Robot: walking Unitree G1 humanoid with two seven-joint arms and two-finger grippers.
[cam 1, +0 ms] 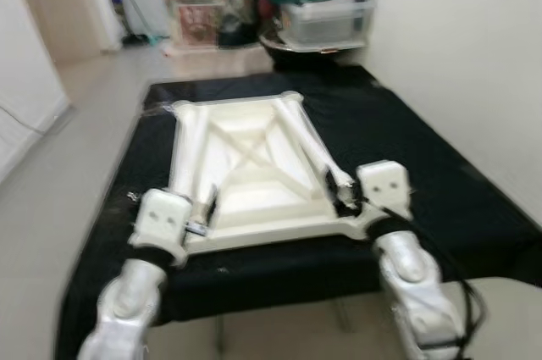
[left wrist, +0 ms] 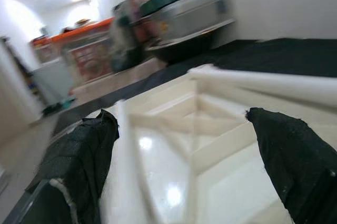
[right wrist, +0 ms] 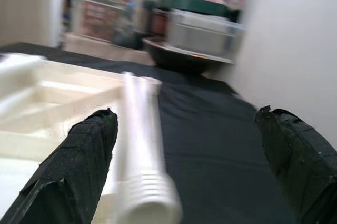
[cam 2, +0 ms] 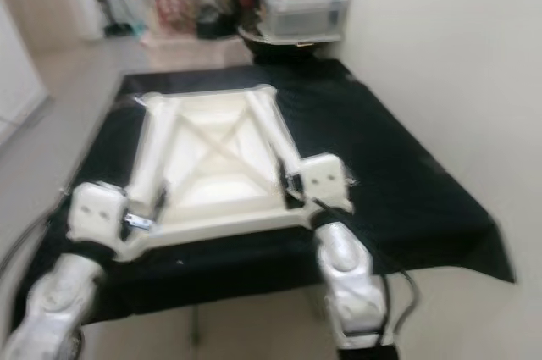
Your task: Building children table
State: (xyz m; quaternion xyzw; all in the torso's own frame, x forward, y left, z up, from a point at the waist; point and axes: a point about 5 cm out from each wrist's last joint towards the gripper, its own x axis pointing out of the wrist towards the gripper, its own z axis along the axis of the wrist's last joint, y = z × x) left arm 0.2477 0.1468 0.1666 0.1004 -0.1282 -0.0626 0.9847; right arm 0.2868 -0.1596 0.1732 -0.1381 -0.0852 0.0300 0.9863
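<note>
— Head view, where's the tabletop?
— I see the white tabletop (cam 1: 246,174) upside down on the black counter (cam 1: 440,182), long axis running away from me, left gripper (cam 1: 203,212) and right gripper (cam 1: 339,191) at its near corners.
— Wrist views?
— Left fingers (left wrist: 79,166) spread wide over the tabletop, grasping nothing. Right fingers (right wrist: 68,171) spread wide too; a white leg (right wrist: 141,145) lies between them, pointing away, touching neither.

A cream plastic table top (cam 1: 254,165), underside up, lies mid-frame on a black cloth-covered table (cam 1: 440,174). Two white plastic table legs (cam 1: 188,152) lie along its left and right edges. Stacked plastic storage boxes (cam 1: 326,13) stand behind, at upper centre.
</note>
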